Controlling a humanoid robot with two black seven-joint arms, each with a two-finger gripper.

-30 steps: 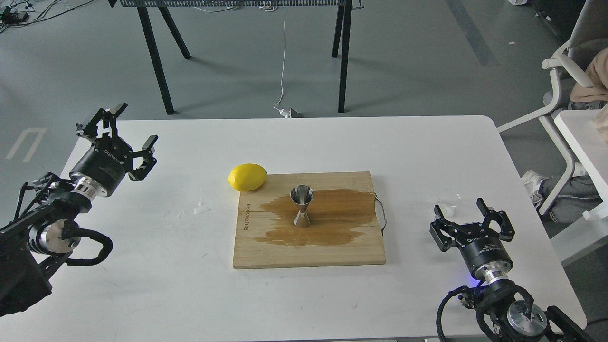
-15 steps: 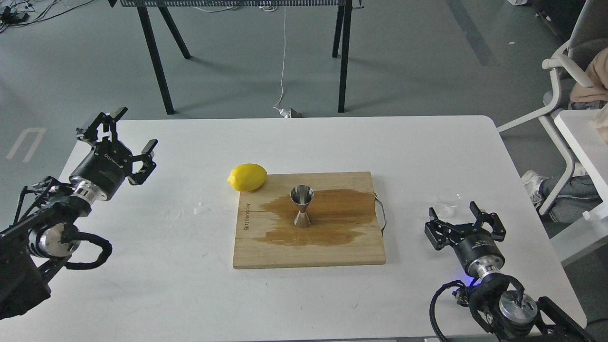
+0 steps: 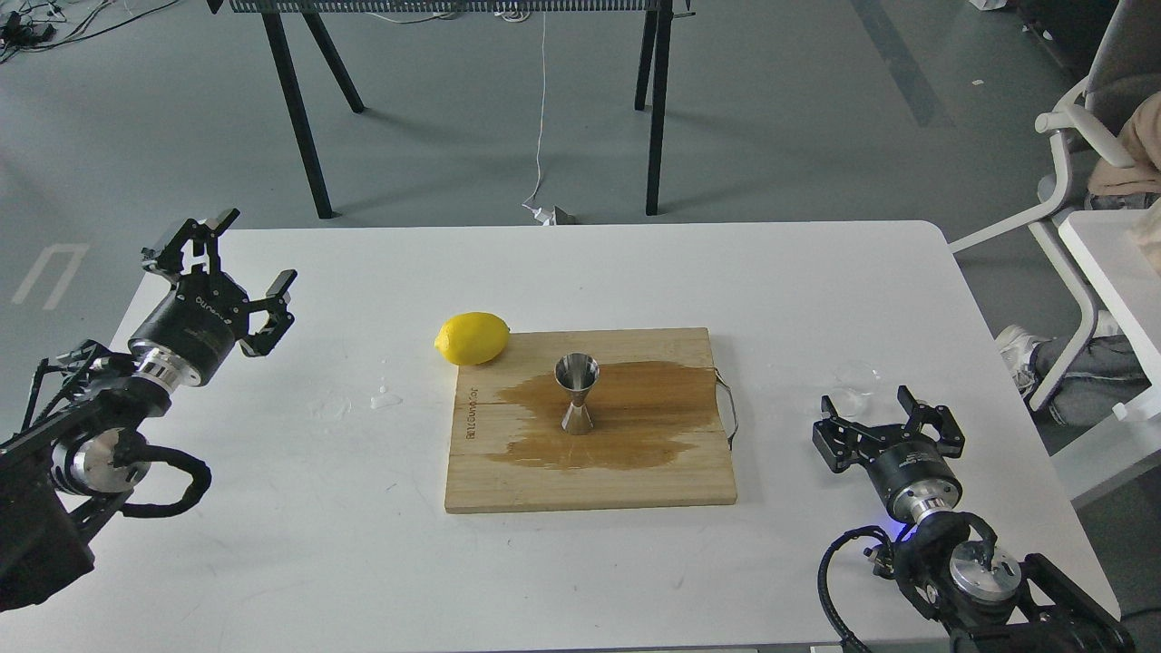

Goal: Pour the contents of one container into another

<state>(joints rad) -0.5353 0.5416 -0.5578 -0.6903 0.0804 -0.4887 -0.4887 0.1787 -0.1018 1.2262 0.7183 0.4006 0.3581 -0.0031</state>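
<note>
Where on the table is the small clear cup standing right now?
In the head view, the clear cup stands at the table's right side, just beyond the right gripper.

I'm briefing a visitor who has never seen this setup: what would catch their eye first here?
Probably the dark wet stain spread across the wooden cutting board at the table's middle, with the shiny steel jigger standing upright in it. Next, the bright yellow lemon at the board's far left corner. The tiny clear cup on the right, just beyond the open right gripper, is easy to miss.
</note>
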